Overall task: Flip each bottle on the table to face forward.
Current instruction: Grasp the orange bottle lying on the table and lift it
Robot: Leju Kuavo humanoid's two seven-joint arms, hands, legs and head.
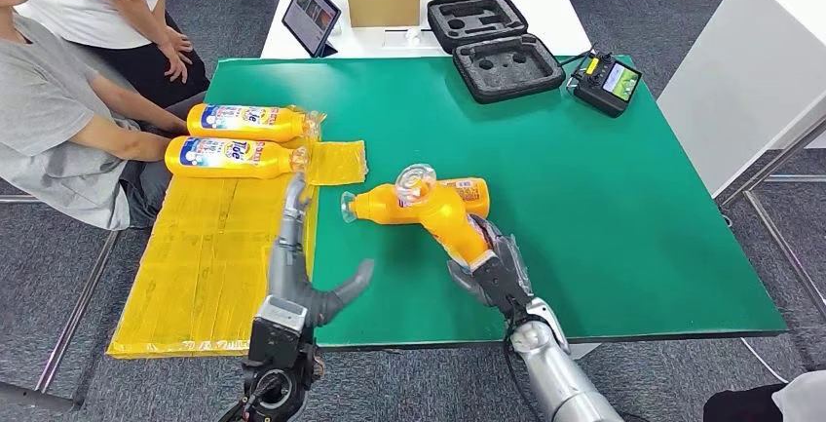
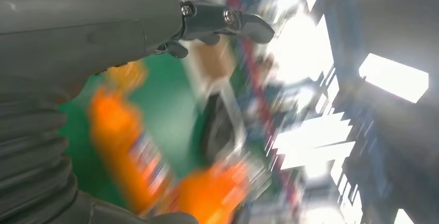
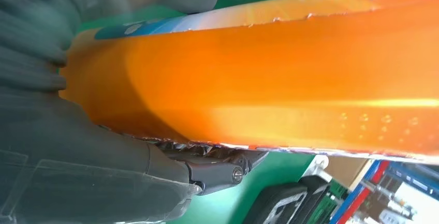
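The right hand [image 1: 490,264] grips a bottle [image 1: 446,213] by its base, lifted above the table [image 1: 604,217], presumably to turn its label forward. The left hand [image 1: 297,247] hovers open beside that bottle, likely ready to assist.

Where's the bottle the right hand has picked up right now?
In the head view the held bottle is gripped at its base by the right hand, tilted cap-up over the green table, crossing above the bottle lying flat near the middle.
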